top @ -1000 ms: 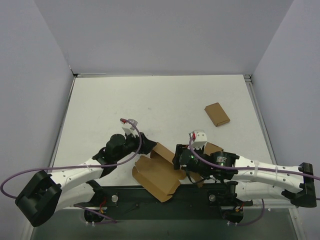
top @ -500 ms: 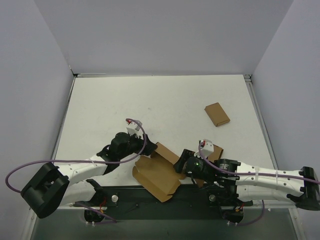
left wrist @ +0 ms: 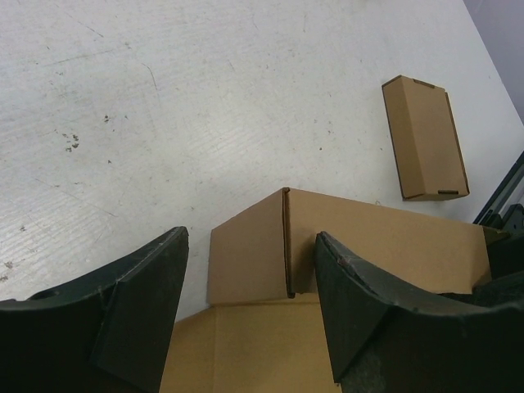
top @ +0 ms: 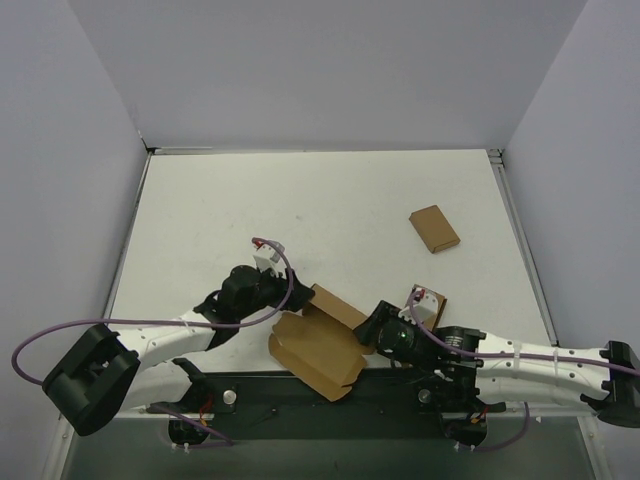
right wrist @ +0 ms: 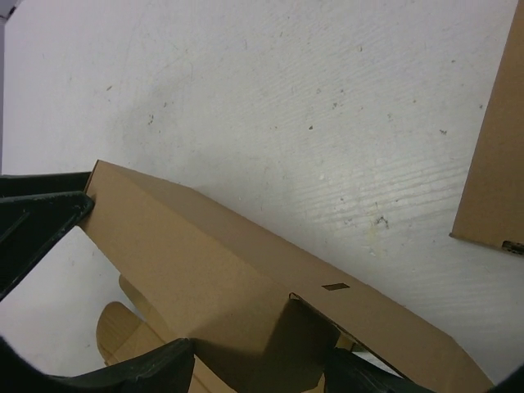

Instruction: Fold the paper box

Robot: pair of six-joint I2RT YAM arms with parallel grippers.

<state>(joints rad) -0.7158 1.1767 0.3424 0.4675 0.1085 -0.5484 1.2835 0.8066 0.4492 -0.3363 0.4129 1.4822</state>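
1. Between the fingers of the left end effector (left wrist: 250, 262), which stands open, rises the corner of the upright wall of the paper box (top: 318, 350). Neither finger visibly touches the cardboard. Over the last second this arm's wrist has swung slightly toward the box and then held its place.
2. Just ahead of and below both end effectors, the paper box lies at the near edge of the tabletop (top: 300, 200). One long wall is erect, and the broad base panel lies flat and overhangs the dark rail (top: 250, 385). The box has slid only a little to the right and its shape is unchanged, so no fold appears to have been gained in this interval.
3. The right end effector (right wrist: 260, 352), also open, has drawn back toward the near edge and to the right. It now views the wall's right end from low down. A shaded inner flap sits between its fingers; whether they touch it cannot be told.
4. Just behind the right end effector, its retreat has uncovered more of a small cardboard box (top: 428, 300). A second small box (top: 434, 229) lies well apart, farther back.
5. Reading: the arms now bracket the single raised wall at both ends, which suggests repositioning rather than folding. The task seems to be at an early stage, with the other walls and flaps not yet raised.
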